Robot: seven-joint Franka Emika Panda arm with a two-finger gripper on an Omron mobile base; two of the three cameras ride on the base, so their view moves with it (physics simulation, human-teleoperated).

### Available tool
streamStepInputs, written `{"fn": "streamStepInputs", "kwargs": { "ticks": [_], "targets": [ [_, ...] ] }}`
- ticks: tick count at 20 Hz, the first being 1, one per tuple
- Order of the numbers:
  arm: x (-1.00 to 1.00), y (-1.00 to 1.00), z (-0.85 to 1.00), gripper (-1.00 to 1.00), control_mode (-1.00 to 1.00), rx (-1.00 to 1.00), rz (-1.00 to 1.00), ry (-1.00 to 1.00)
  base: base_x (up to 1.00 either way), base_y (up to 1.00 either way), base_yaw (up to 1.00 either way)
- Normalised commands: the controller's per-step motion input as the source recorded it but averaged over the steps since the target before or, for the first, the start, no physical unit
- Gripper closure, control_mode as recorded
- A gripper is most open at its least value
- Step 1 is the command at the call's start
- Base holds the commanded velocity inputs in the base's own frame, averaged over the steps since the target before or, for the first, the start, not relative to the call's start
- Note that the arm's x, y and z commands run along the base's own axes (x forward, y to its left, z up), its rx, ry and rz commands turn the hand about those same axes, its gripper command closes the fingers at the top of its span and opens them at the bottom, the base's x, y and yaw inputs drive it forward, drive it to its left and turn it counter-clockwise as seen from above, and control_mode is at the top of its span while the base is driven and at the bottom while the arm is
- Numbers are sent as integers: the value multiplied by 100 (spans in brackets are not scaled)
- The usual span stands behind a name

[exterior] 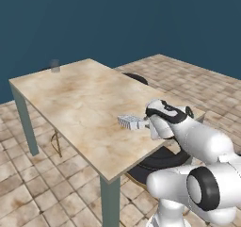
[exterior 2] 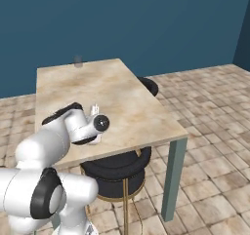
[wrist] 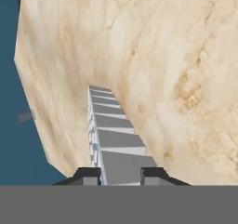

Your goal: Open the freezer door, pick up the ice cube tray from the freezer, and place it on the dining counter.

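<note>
I have the gripper (wrist: 120,174) clamped on one short end of the ice cube tray (exterior: 131,122), held low over the dining counter (exterior: 75,99) near its edge, and I judge it light, rigid and slick, best gripped by its rim.

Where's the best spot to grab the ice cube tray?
By one short end, coming in along its length, as the pincer grips it now. The ice cube tray is long, flat and thin, so its narrow end fits between the fingers above the dining counter.
</note>
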Motion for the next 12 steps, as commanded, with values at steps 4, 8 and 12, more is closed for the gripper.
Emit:
{"fn": "streamStepInputs", "kwargs": {
  "ticks": [4, 8, 12],
  "targets": [
    [35, 0, -32, 100, -100, 0, 0, 1, 0, 0, 0],
    [32, 0, -19, 100, -100, 0, 0, 4, 0, 0, 0],
    [8, 0, 0, -100, -100, 0, 0, 11, 0, 0, 0]
  ]
}}
